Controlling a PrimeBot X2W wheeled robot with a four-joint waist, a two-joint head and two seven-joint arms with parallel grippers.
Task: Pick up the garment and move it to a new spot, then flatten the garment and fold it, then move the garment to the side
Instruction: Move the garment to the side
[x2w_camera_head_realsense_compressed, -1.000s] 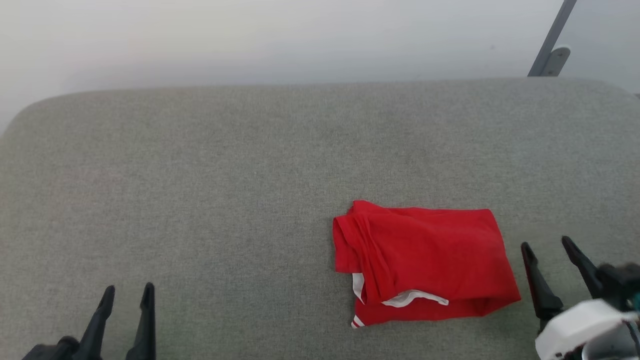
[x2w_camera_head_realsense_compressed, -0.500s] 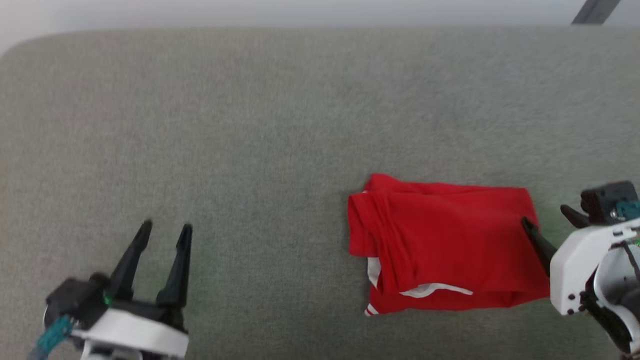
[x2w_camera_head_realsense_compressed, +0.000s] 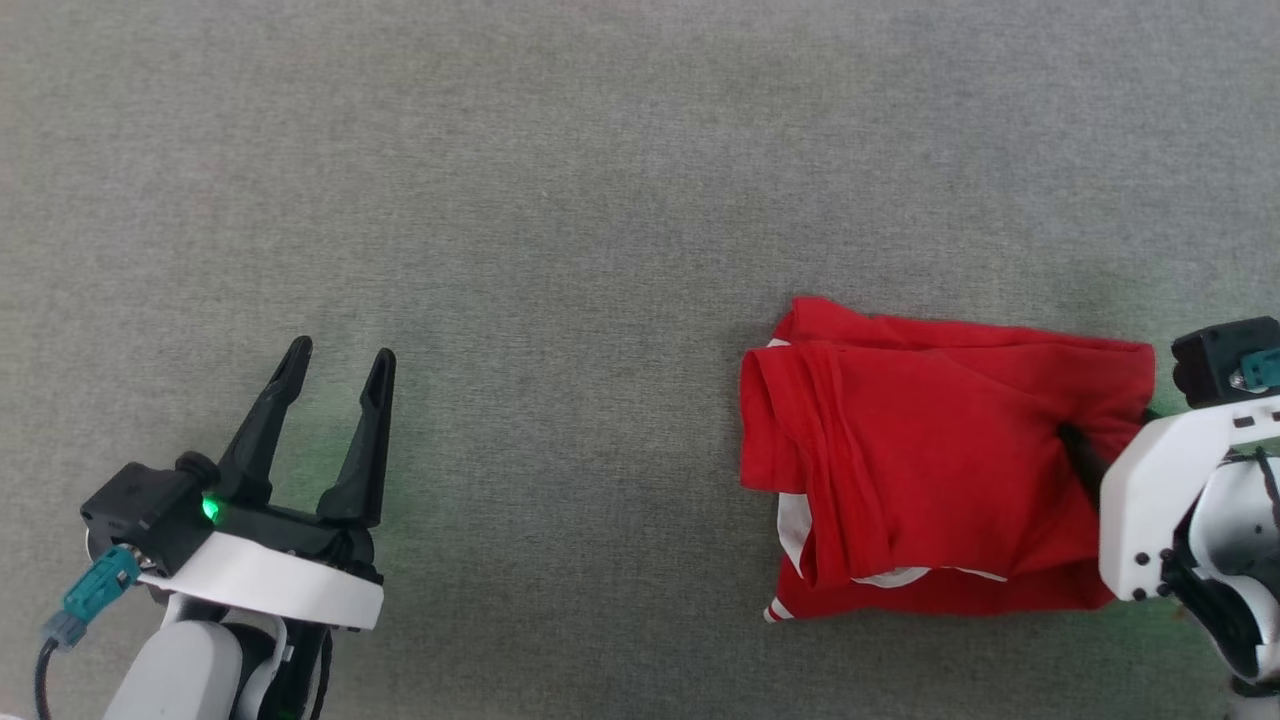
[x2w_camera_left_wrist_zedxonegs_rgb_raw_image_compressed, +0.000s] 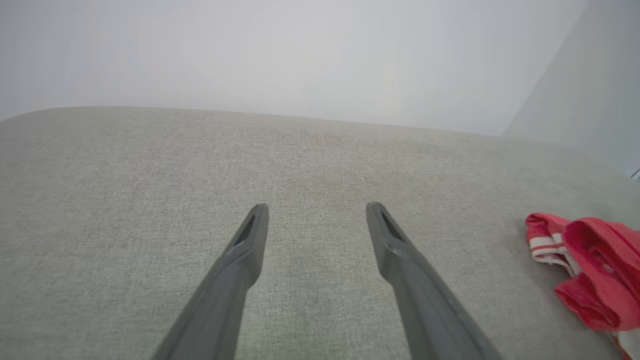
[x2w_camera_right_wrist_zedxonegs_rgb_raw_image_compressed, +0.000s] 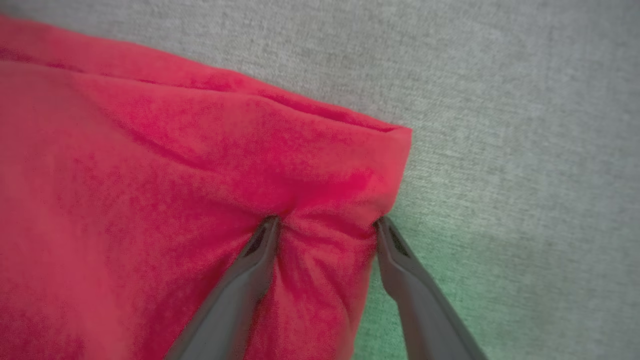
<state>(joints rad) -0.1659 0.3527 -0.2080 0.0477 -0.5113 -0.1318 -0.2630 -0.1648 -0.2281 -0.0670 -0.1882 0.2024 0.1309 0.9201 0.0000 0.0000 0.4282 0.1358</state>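
Note:
The garment (x2w_camera_head_realsense_compressed: 930, 440) is a bright red shirt with white sleeve cloth peeking out at its lower left, lying folded on the grey fabric surface (x2w_camera_head_realsense_compressed: 600, 200). My right gripper (x2w_camera_head_realsense_compressed: 1108, 420) stands open at the garment's right edge. In the right wrist view its tips (x2w_camera_right_wrist_zedxonegs_rgb_raw_image_compressed: 327, 221) press into the red cloth (x2w_camera_right_wrist_zedxonegs_rgb_raw_image_compressed: 150, 175), one on top and one at the edge, with a puckered bunch between them. Far to the left, my left gripper (x2w_camera_head_realsense_compressed: 342, 352) is open over bare surface with nothing between its fingers (x2w_camera_left_wrist_zedxonegs_rgb_raw_image_compressed: 317, 207). The left wrist view has the garment (x2w_camera_left_wrist_zedxonegs_rgb_raw_image_compressed: 590, 265) at its right edge.
The grey fabric surface stretches wide to the left of and beyond the garment. In the left wrist view its rounded far edge (x2w_camera_left_wrist_zedxonegs_rgb_raw_image_compressed: 300, 116) meets a pale wall.
The head camera has tipped down, so the whole picture shifted. Relative to the garment, my right gripper has moved from beside its right edge onto it, puckering the cloth. My left gripper has reached forward.

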